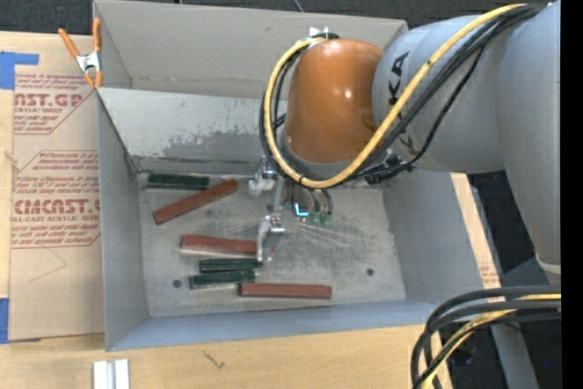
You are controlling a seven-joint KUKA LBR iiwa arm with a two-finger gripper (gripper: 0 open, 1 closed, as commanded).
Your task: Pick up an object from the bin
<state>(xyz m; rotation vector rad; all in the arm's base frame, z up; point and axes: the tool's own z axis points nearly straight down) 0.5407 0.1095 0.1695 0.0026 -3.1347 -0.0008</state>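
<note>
The reddish-brown stick (pixel 217 244) lies with its long axis running almost straight across the floor of the bin (pixel 364 261). Its right end is at the tip of the gripper (pixel 267 250), and the rest stretches away to the gripper's left in the view. It is a slim, flat, plain bar. A dark green stick (pixel 228 267) lies just in front of the tip, and a second brown stick (pixel 285 291) lies further forward. The arm (pixel 474 96) reaches in from the right with its orange-covered wrist pointing steeply down. I cannot tell how wide the gripper stands.
</note>
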